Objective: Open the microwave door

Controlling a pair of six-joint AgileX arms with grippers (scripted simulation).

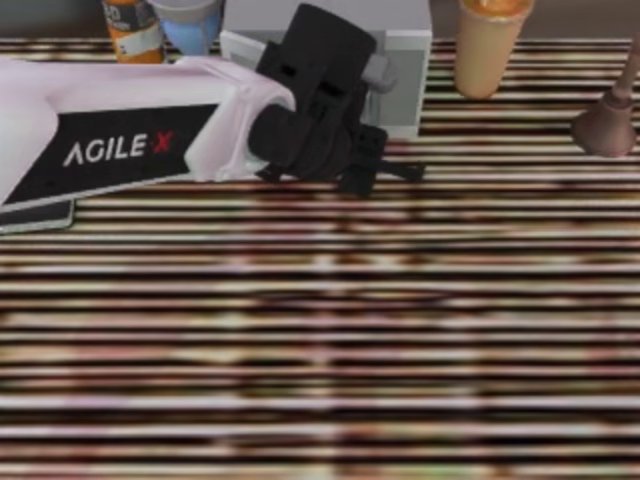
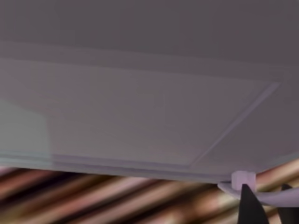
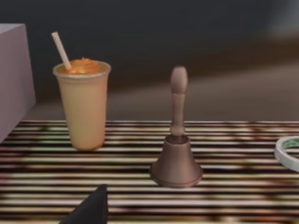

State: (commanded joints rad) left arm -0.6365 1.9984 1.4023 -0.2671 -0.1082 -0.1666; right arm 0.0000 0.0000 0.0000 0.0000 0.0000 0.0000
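The microwave (image 1: pixel 405 60) sits at the upper centre of the top view, against the far edge of the striped table (image 1: pixel 320 340). Only its light-grey top and right front part show, since the left arm (image 1: pixel 120 130) crosses in front of it from the left edge of the frame. White letters on the arm's black panel read "AGILE", followed by a red "X".

The left gripper (image 1: pixel 375 170) is black and lies just in front of the microwave's front face, near the upper centre of the frame. In the left wrist view the microwave door (image 2: pixel 140 116) fills most of the picture as a flat grey framed panel. A pale handle piece (image 2: pixel 243 179) shows at the lower right, with a dark fingertip (image 2: pixel 250 205) right beside it. How far the fingers are spread and whether they grip the handle cannot be told.

A tan cup (image 1: pixel 490 45) stands to the right of the microwave. A brown bell (image 1: pixel 608 120) stands at the upper right edge. An orange bottle (image 1: pixel 133 28) and a blue cup (image 1: pixel 188 22) stand at the upper left; the bottle's label cannot be read.

The right arm is out of the top view. Its wrist view shows the cup with a straw (image 3: pixel 60 50), the bell and a white and green rim (image 3: pixel 288 151) at the right edge.
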